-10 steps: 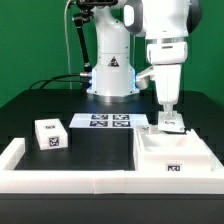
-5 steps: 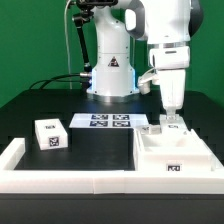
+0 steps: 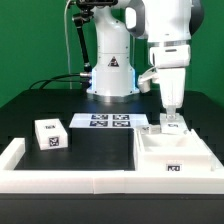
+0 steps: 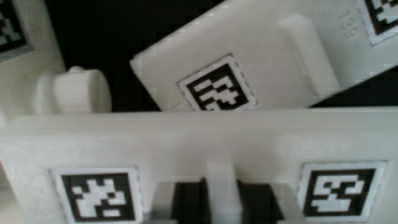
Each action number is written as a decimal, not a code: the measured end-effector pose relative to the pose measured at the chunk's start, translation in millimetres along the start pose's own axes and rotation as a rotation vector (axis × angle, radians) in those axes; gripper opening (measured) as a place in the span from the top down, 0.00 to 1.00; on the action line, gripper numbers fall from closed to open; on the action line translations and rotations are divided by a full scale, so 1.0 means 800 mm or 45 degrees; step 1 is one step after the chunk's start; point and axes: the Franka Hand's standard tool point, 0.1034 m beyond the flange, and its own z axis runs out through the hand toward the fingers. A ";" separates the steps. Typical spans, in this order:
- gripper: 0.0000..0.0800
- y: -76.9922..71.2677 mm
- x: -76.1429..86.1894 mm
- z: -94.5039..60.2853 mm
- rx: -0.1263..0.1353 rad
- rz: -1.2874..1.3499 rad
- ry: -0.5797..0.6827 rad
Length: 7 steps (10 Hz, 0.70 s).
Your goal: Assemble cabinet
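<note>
One arm [image 3: 165, 40] works here. In the exterior view the cabinet [image 3: 176, 158] sits on the tabletop [image 3: 100, 150] at the frame's lower right, the end effector [image 3: 170, 117] closed on a small tagged panel [image 3: 171, 126] at its far wall. In the wrist view blurred tagged faces flank the clenched end effector. My advice: stay straight, centred on the panel, and keep squeezing.

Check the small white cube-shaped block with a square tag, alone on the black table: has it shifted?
No. The small white block holds the same spot, off the marker board's end on the exterior view's left.
</note>
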 end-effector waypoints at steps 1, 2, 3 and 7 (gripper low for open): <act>0.91 0.001 -0.001 -0.002 0.002 0.000 -0.004; 0.91 0.000 -0.002 -0.002 0.000 0.014 -0.004; 0.91 -0.002 -0.002 -0.001 -0.002 0.031 -0.002; 0.91 0.001 -0.001 -0.002 0.009 0.011 -0.008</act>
